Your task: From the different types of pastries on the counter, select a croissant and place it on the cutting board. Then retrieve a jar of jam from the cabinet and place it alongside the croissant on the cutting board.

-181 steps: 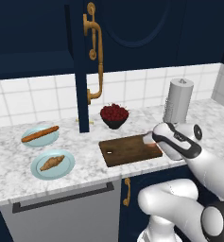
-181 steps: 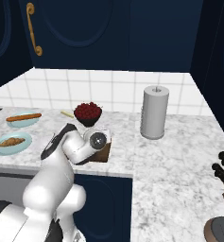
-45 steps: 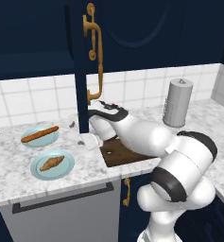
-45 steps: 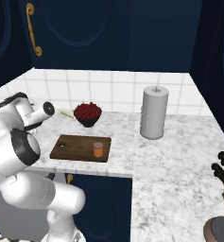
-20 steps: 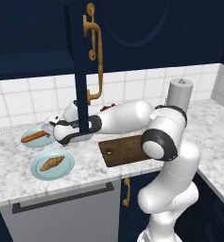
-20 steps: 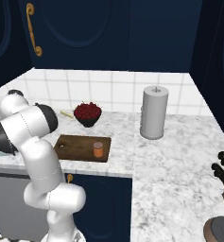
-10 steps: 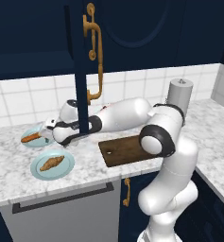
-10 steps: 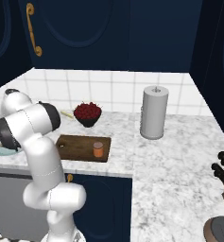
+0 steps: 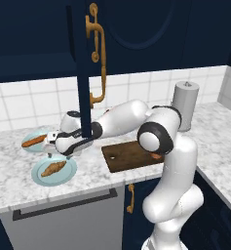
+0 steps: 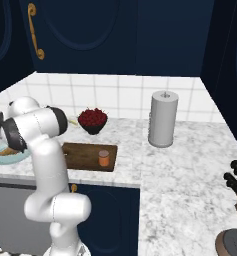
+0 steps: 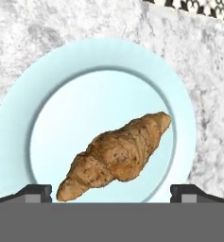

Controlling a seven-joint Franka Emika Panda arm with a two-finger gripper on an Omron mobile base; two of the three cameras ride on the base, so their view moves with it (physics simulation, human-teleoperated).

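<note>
The gripper is held wide open above the croissant, which lies across the middle of its pale blue plate. If closed off-centre, the pastry could be tipped or pushed across the plate onto the worktop.

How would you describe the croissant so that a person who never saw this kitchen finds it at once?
Start at the dark cutting board on the marbled counter, then look toward the two pale blue plates beside it. The croissant lies on the plate nearer the counter's front edge, below the gripper. It is short, plump and ridged, while the bread stick on the plate behind is long and thin.
</note>
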